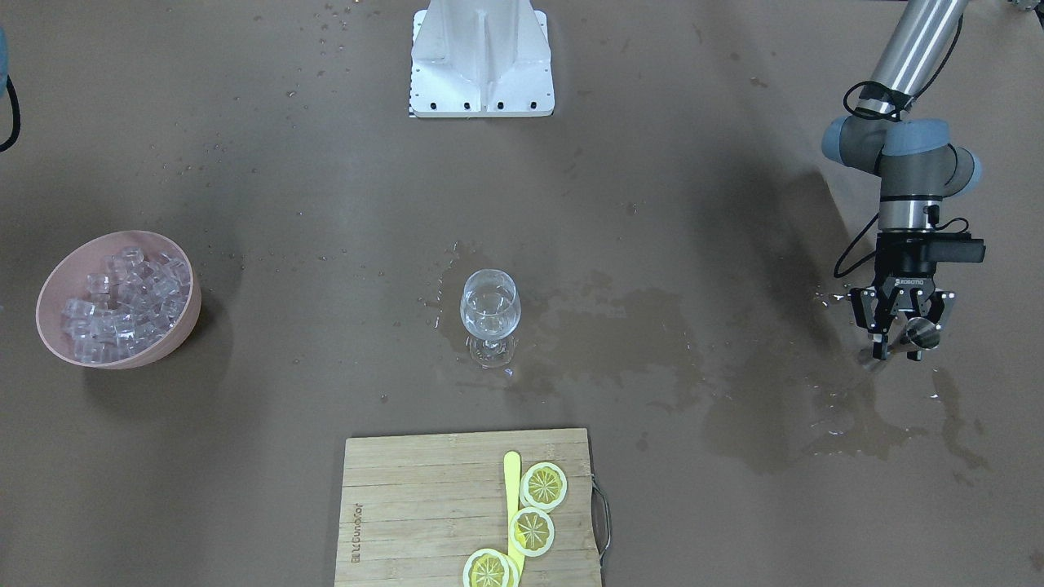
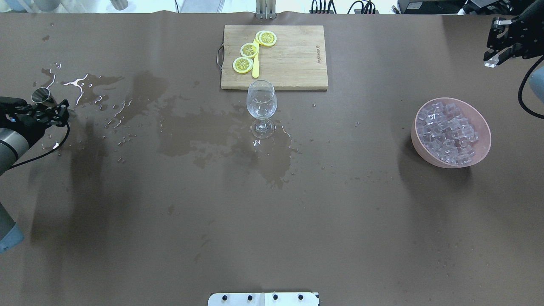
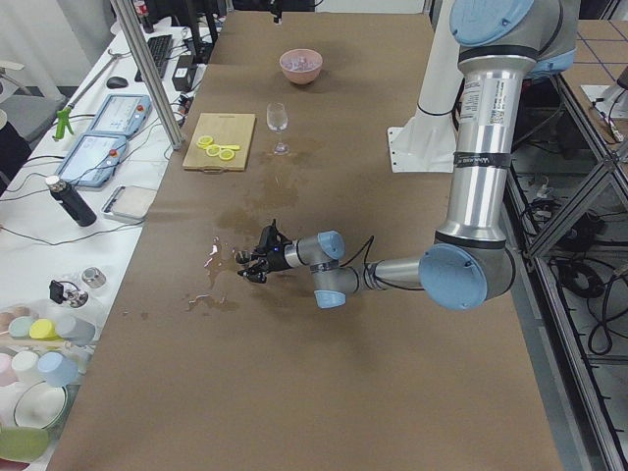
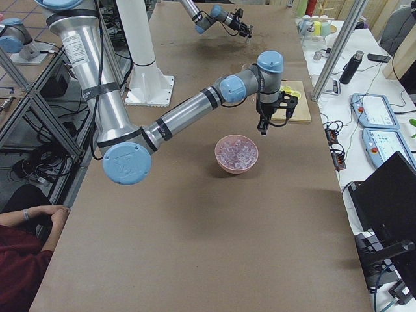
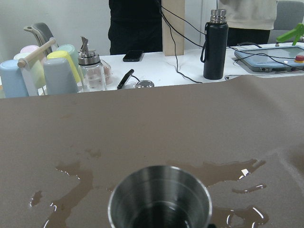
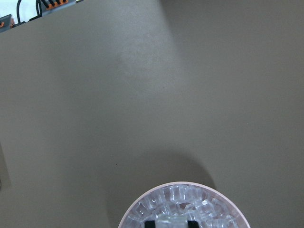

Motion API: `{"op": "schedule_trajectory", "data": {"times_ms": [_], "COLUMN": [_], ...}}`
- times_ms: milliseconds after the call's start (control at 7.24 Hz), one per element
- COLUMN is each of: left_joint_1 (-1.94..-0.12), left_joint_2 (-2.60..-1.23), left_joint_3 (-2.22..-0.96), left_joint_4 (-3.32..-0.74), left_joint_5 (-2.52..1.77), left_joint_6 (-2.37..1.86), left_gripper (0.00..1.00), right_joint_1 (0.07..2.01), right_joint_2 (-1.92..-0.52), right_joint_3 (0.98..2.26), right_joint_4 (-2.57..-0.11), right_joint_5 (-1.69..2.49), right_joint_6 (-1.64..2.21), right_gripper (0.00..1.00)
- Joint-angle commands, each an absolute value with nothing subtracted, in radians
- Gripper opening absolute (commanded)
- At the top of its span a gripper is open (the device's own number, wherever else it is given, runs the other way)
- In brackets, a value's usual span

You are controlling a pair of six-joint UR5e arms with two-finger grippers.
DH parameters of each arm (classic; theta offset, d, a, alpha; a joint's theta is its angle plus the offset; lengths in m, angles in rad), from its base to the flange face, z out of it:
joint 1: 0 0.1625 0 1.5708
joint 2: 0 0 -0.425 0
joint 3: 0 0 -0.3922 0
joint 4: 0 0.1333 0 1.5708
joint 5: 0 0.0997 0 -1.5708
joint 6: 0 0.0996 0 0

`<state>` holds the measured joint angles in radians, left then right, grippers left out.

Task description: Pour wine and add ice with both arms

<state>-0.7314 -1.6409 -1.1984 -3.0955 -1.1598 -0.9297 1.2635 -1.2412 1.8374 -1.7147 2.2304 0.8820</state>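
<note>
The left hand [image 1: 897,346] grips a steel cup [image 1: 922,333] low over puddles [image 1: 816,440] on the tabletop [image 1: 245,456], well apart from the glass [image 1: 489,314], which holds a little wine [image 1: 489,322]. A cutting board [image 1: 416,505] with lemon slices [image 1: 544,485] lies near the glass. The right hand [image 2: 496,53] pinches an ice cube [image 2: 491,63] above the bowl [image 2: 442,162] of ice [image 2: 448,134]. Its wrist view shows the cube between the fingertips [image 6: 150,223]; the front-facing view cuts that hand off.

Brown matte table [image 2: 170,233] bearing clear stemmed wine glass [image 2: 262,106]; beyond it, rectangular bamboo cutting board [image 2: 293,59]; rightward, round pink bowl [image 2: 440,162]; leftward, wet spill patches [image 2: 182,136].
</note>
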Motion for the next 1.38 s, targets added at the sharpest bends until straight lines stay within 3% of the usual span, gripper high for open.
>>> {"op": "schedule_trajectory", "data": {"times_ms": [0, 967, 1244], "left_joint_1": [-0.732, -0.733, -0.735], "left_joint_2": [-1.641, -1.661, -1.661], "left_joint_3": [-1.192, -1.183, -1.177], "left_joint_4": [-3.094, -3.094, -3.094], "left_joint_5": [-1.160, -1.161, -1.163], "left_joint_6": [-0.931, -0.931, -0.933], "left_gripper": [0.51, 0.32, 0.06], "right_joint_1": [1.264, 1.270, 1.272], "right_joint_2": [-1.241, -1.243, -1.243], "right_joint_3": [1.839, 1.839, 1.839], "right_joint_4": [-1.713, -1.712, -1.712], "right_joint_5": [2.229, 2.229, 2.229], "right_joint_6": [0.882, 0.882, 0.882], "right_gripper": [0.23, 0.23, 0.23]}}
